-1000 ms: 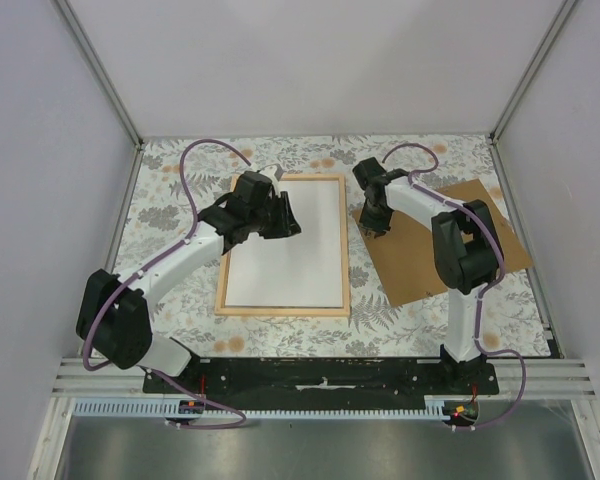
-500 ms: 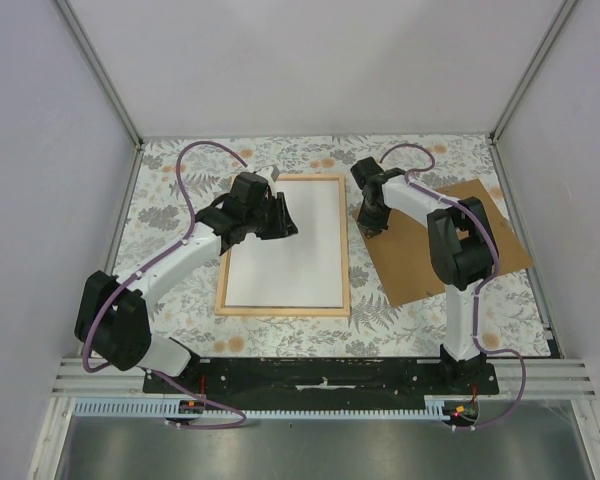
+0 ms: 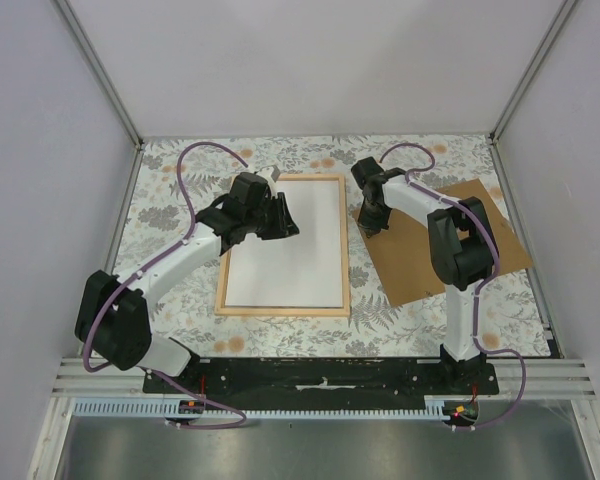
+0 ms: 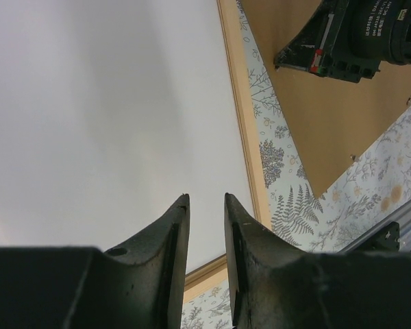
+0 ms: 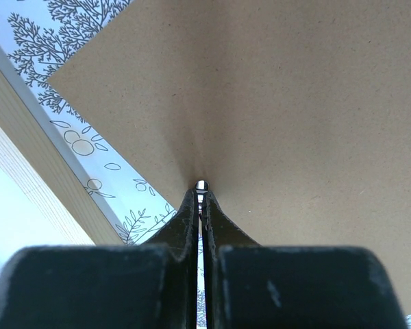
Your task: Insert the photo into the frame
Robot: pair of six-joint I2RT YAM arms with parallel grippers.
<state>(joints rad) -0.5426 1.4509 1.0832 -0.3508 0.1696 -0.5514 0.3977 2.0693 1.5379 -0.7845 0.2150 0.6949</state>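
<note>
The left pincer (image 4: 205,200) is hanging released, fingers slightly apart, over the photo (image 3: 290,255), which is lying white side up inside the frame (image 3: 280,311) on the counter (image 3: 170,190). The right pincer (image 5: 201,186) is sitting clenched, tips meeting at the edge of the brown backing board (image 3: 450,250).

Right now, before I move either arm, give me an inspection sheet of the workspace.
Surface: floral cloth, lying flat.
Job's things: frame lies flat; photo inside it, white side up.
Clutter: brown board right of the frame, askew; nothing else seen.
Grippers: left gripper slightly open over the photo, holding nothing; right gripper shut at the board's edge, whether it pinches the board is unclear.
Cables: purple cables run along both arms, looping over the far cloth.
Surroundings: pale walls on three sides; nothing else seen.
</note>
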